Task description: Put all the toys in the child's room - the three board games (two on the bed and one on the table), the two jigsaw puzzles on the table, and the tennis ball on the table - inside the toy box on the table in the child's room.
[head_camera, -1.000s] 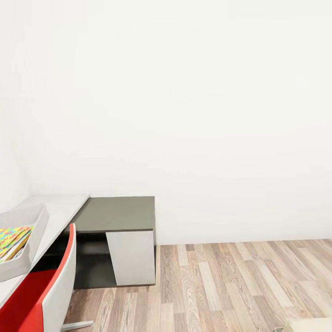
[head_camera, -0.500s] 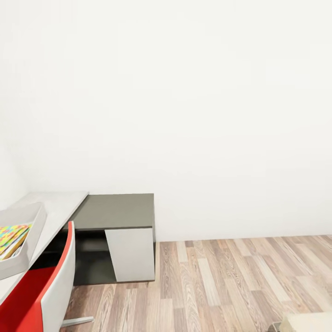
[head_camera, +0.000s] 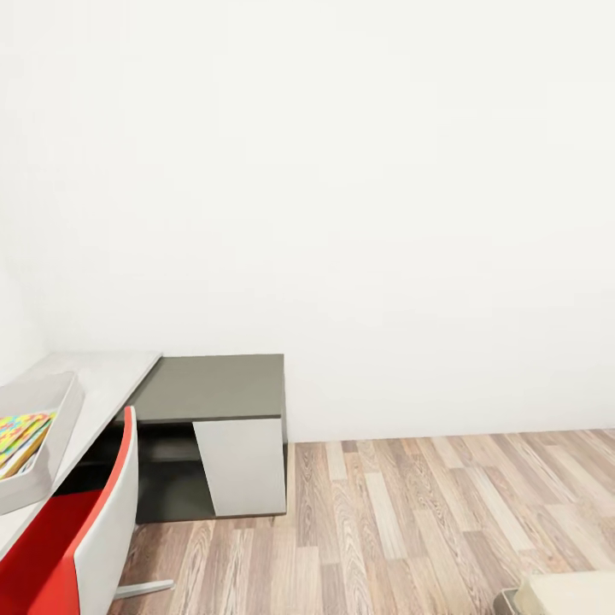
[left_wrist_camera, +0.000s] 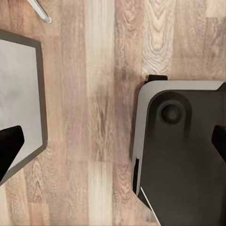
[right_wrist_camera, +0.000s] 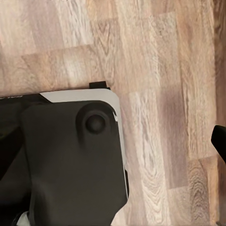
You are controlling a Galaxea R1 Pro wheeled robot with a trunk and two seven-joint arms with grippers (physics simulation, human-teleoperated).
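The light grey toy box (head_camera: pixel 53 420) stands on the table's pale top (head_camera: pixel 115 377), cut off by the head view's left edge. Inside it lies a jigsaw puzzle (head_camera: pixel 20 430) with yellow, cyan and pink pieces, leaning against other flat things that I cannot make out. The bed (head_camera: pixel 571 593) pokes in as a cream corner at the bottom right. My left gripper (left_wrist_camera: pixel 113 143) hangs open over the wooden floor, nothing between its black fingertips (left_wrist_camera: pixel 9 147). My right gripper (right_wrist_camera: pixel 113 141) is also open and empty above the floor. The board games and tennis ball are out of view.
A red chair with a white shell (head_camera: pixel 81 534) stands close to the table, low on the left. The table's dark grey lower section (head_camera: pixel 213 384) meets the white wall. Open wood floor (head_camera: pixel 410 521) stretches right. My dark base (left_wrist_camera: pixel 183 155) shows under both wrists.
The head camera has swung slightly right and down. The toy box sits further off the left edge and more of the bed corner shows. Nothing in the room itself has moved.
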